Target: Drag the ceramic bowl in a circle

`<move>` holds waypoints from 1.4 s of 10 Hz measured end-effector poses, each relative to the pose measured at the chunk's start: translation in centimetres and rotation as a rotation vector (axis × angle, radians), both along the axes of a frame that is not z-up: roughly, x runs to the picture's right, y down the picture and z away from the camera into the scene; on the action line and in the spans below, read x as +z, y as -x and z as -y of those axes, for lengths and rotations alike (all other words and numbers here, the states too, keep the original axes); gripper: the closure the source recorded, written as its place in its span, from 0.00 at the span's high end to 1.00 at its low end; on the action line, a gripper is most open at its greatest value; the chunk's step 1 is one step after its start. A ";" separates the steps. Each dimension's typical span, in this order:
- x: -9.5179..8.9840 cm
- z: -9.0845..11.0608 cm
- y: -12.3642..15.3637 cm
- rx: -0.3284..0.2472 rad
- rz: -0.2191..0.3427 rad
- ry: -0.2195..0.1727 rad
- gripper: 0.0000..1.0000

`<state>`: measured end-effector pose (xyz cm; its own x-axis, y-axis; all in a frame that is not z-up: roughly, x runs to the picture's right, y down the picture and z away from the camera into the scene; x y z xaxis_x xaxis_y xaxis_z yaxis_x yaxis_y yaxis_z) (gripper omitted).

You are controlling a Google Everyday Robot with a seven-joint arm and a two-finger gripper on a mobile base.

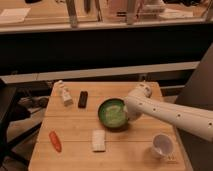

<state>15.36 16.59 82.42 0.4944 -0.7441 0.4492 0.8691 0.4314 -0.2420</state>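
At the middle of the wooden table point(75, 152), the ceramic bowl point(114, 113) sits with the gripper point(128, 113) down at its right rim, the white arm point(170, 113) reaching in from the right and hiding the contact. The circle could go wrong in two ways, I judge: the rim could slip free mid-sweep, or the bowl could shove the white block point(99, 140) just beside its lower left edge, or the dark rectangular object point(83, 99) up left. The bowl is round, shallow, green-glazed, dark-rimmed and upright. The white cup point(162, 145) stands apart, lower right.
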 end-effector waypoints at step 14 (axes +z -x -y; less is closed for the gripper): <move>3.9 6.8 -16.9 0.122 -0.205 -0.039 0.01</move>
<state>32.23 9.83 86.28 0.6601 -0.6879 0.3020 0.7440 0.5430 -0.3894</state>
